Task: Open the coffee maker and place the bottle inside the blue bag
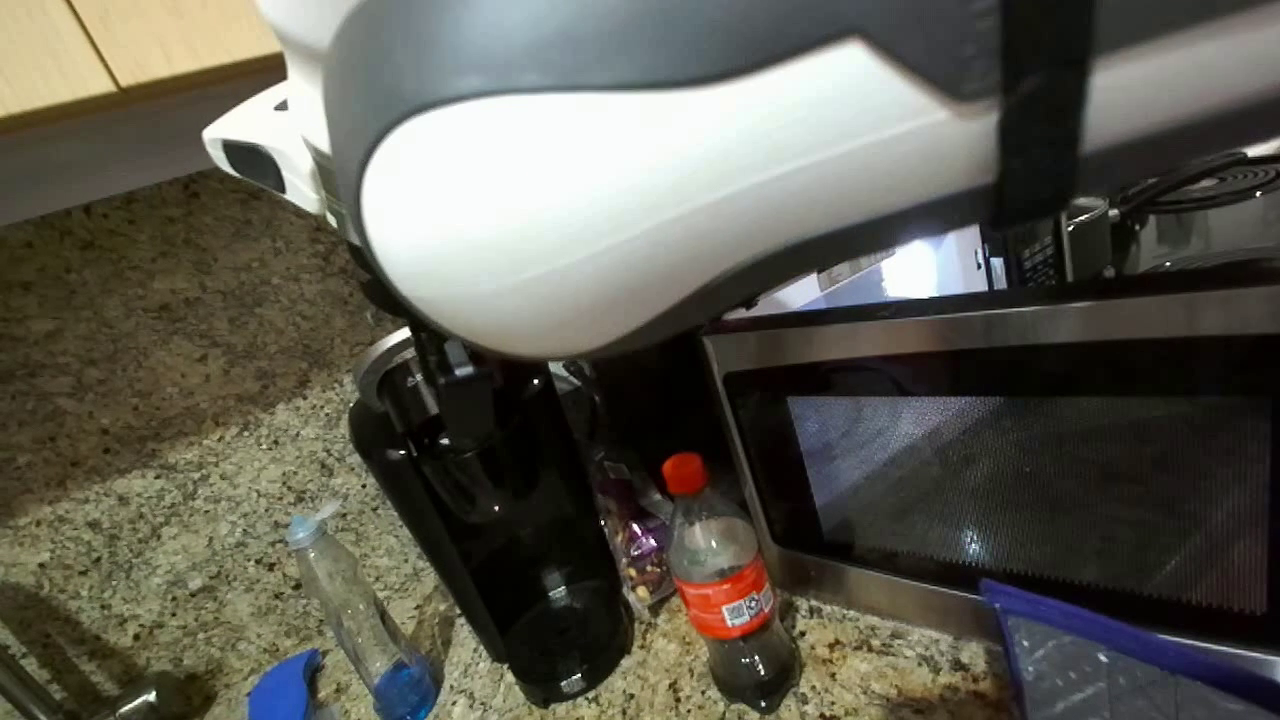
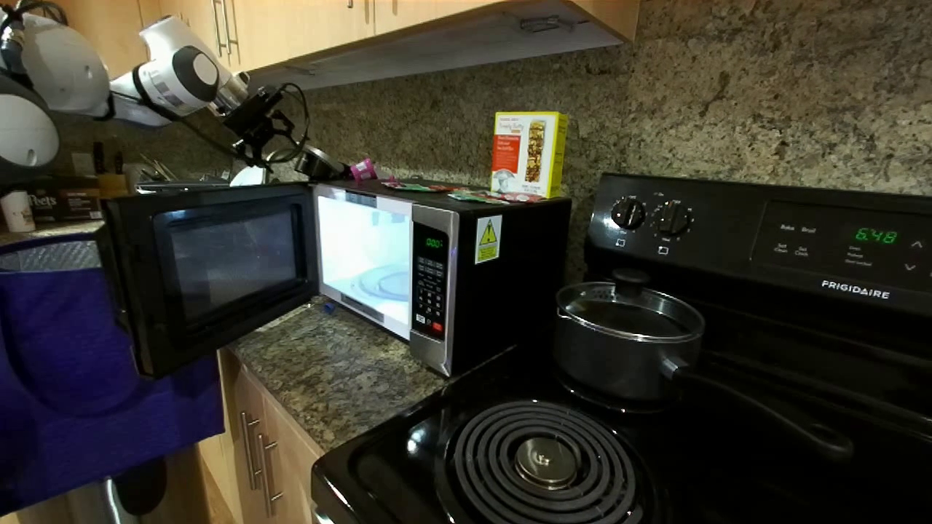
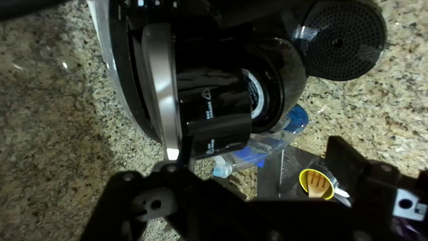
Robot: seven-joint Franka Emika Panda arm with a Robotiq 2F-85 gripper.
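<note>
1. The step in hand is judged to be the opening of the coffee maker [image 1: 510,560]. The lid [image 3: 197,93] seems to be tipped up, since a pale ring [image 3: 259,97] inside can be seen in the wrist view. How far up it is cannot be told.
2. Nothing is held by the gripper [image 3: 260,140]. The fingers [image 3: 346,160] are spread wide. One is right by the silver edge [image 3: 164,80] of the lid, but whether it is touched cannot be told.
3. If more lift is needed, a soft, slow push should be given with that one finger. With a hard push, the coffee maker could be slid or tipped.
4. The lid should be left standing by itself before the finger is moved off.
5. The gripper should be backed away into free air, so that the lid is not bumped shut. The clear bottle [image 1: 350,610], close by, should not be knocked.
6. The cola bottle [image 1: 735,600] is found on the far side from the clear bottle, between the coffee maker and the microwave door [image 1: 1000,460]. It has not been put in the blue bag [image 2: 65,393] yet.
</note>
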